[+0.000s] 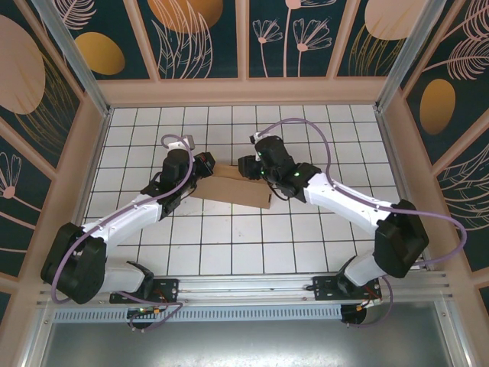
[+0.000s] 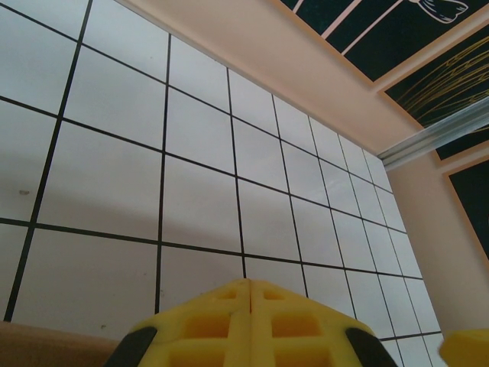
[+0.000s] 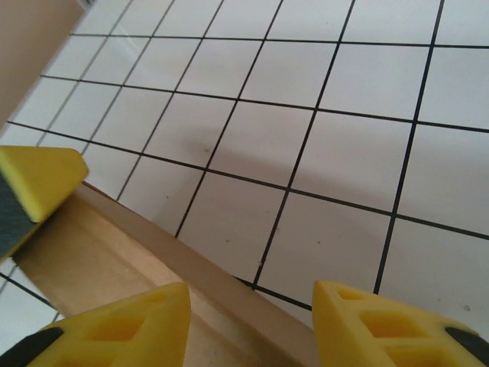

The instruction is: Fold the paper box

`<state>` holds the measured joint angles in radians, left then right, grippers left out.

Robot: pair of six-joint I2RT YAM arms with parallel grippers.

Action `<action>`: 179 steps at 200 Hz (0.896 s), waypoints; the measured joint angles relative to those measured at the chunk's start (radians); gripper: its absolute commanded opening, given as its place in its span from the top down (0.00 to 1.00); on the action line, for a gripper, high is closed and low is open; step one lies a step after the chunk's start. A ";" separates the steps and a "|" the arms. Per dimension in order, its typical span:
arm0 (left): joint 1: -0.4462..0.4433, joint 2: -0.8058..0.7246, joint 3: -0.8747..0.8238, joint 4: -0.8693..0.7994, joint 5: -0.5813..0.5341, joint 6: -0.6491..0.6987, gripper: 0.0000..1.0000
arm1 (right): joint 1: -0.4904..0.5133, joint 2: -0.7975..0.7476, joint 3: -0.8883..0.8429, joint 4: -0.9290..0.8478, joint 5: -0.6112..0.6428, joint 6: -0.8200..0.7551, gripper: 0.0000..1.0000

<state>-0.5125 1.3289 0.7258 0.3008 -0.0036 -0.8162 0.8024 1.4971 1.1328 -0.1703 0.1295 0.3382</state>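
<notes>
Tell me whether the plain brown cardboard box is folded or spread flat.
Folded: the plain brown cardboard box is held as a slim rectangle above the tiled table, no flaps spread. Whether it is fully closed, cannot tell.

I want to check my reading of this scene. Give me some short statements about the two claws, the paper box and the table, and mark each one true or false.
1. The left claw is shut. True.
2. The right claw is also shut. False: its fingers stand apart.
3. The paper box is held above the table, close to both claws. True.
4. The table is plain green. False: it is white with a grid of black lines.
5. The paper box is blue. False: it is plain brown cardboard.
</notes>
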 measured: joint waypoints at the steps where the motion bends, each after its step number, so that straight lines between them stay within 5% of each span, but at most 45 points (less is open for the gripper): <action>1: 0.000 0.000 0.000 0.000 0.000 0.000 0.96 | 0.002 0.003 0.002 0.000 0.002 -0.001 0.54; 112: 0.000 0.005 0.010 -0.011 0.021 0.000 0.93 | 0.095 0.063 0.016 0.014 0.121 -0.064 0.62; 179: 0.007 -0.008 0.075 -0.134 0.032 0.034 0.72 | 0.130 0.074 -0.031 0.093 0.233 -0.092 0.64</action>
<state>-0.5053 1.3205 0.8005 0.1665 0.0288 -0.7826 0.9325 1.5707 1.1015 -0.0769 0.3622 0.2462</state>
